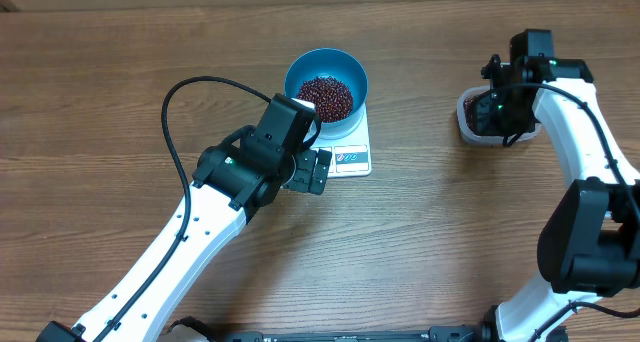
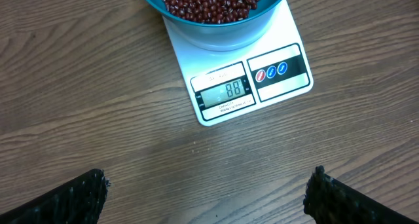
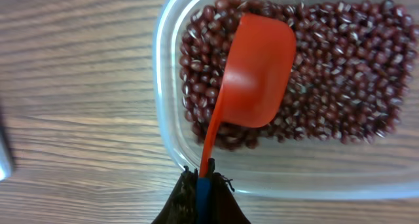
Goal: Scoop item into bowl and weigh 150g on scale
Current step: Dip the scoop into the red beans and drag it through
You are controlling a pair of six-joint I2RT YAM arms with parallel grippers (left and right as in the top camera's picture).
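The blue bowl [image 1: 326, 80] stands on the white scale [image 1: 352, 158], holding a heap of dark red beans [image 1: 325, 97]. In the left wrist view the bowl [image 2: 216, 31] and beans [image 2: 209, 1] sit at the top and the scale [image 2: 252, 80] shows its display. My left gripper [image 2: 206, 194] hovers open over bare wood just in front of the scale, nothing between its fingers. My right gripper [image 3: 201, 185] is shut on the blue-tipped handle of a red scoop [image 3: 255, 70], whose cup lies upside down over the beans [image 3: 340, 73] in a clear tub [image 3: 163, 67].
The clear tub [image 1: 478, 117] sits at the far right of the wooden table, partly hidden under my right arm [image 1: 570, 132]. My left arm [image 1: 200, 222] stretches diagonally from the bottom left, with a black cable looping above it.
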